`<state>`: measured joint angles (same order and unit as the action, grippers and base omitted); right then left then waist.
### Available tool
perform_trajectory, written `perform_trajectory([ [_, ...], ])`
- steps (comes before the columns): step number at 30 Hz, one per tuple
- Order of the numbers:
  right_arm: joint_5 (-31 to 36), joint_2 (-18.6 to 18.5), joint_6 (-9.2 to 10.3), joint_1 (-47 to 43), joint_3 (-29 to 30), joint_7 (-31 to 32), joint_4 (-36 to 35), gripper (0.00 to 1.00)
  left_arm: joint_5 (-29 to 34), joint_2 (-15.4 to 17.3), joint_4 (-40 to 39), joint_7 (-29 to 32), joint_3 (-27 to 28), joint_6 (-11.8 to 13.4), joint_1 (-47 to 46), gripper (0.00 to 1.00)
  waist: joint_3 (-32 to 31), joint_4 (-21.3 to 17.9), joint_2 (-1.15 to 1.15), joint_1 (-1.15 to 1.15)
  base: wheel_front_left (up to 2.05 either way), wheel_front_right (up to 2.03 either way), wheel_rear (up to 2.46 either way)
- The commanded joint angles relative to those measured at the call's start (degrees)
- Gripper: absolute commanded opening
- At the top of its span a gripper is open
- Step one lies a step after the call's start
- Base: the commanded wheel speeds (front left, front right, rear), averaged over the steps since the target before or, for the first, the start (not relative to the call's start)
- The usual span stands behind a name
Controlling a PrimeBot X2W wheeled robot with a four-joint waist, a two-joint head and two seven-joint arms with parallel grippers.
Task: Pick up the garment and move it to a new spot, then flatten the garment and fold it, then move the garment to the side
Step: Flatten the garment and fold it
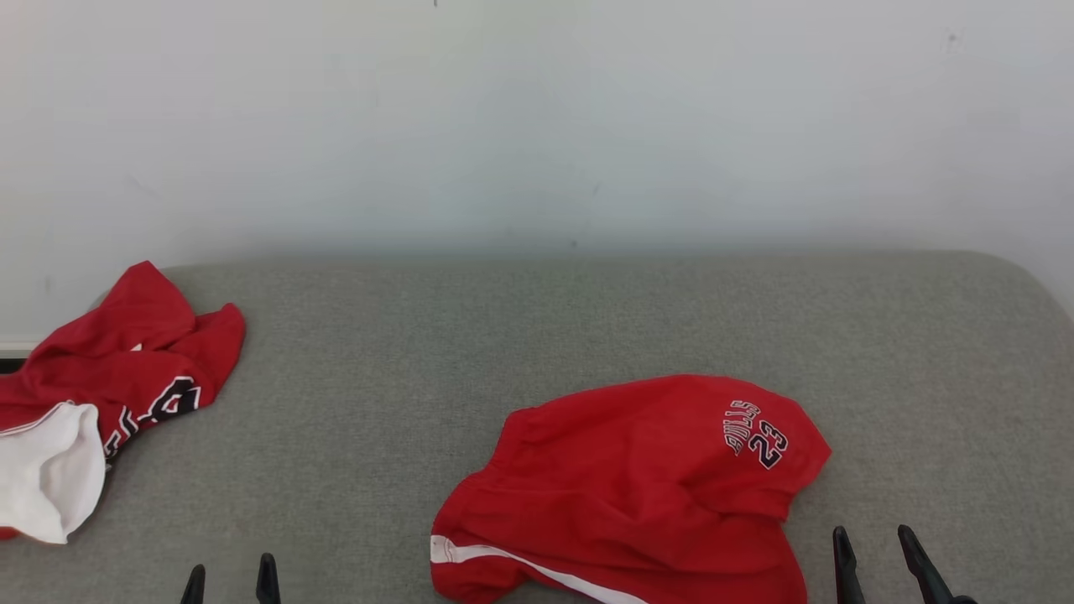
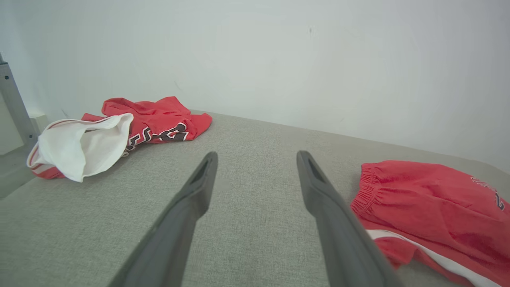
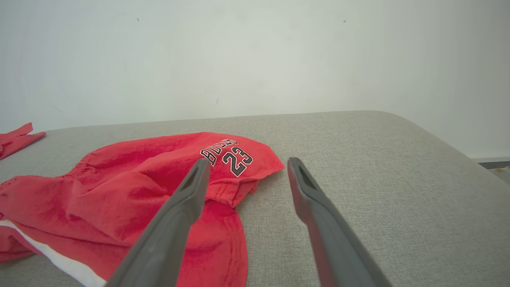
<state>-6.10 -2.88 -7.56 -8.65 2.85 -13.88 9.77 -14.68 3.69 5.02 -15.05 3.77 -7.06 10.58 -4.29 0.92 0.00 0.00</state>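
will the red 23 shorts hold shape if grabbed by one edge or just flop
Probably flop: the red shorts lie in soft crumpled folds, so the rest would likely hang and drag. They look thin, so likely light. On the woven grey surface, pushing would probably bunch them rather than slide them.

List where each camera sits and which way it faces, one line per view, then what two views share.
Head view: on the robot's head, facing forward and down across the grey cushion to the white wall; left gripper and right gripper fingertips rise from the bottom edge.
Left wrist view: on the left wrist, facing along its open fingers: jersey at left, red shorts at right.
Right wrist view: on the right wrist, facing along its open fingers over the red shorts.
Both wrist views share the red shorts.
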Motion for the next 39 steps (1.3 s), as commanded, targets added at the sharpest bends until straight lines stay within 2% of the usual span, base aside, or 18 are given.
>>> perform_trajectory([
  [1,-0.38,-0.01,0.15,-0.81,0.12,-0.41,0.30,1.00,0.81,-0.38,-0.81,-0.19,0.67,-0.11,1.16,1.00,-1.39,1.27,0.00,0.00,0.00,0.00,0.00],
  [12,-1.65,-0.02,0.15,-1.67,-0.34,-0.96,2.06,1.00,1.83,-0.75,-1.01,-0.19,-0.97,-0.39,2.38,1.00,-2.63,1.15,0.00,0.00,0.00,0.00,0.00],
  [39,-1.66,-0.02,0.15,-0.84,-0.84,-1.18,1.71,1.00,1.02,-0.42,0.90,-0.19,-3.28,-0.37,0.80,1.00,-1.16,-0.76,0.00,0.00,0.00,0.00,0.00],
])
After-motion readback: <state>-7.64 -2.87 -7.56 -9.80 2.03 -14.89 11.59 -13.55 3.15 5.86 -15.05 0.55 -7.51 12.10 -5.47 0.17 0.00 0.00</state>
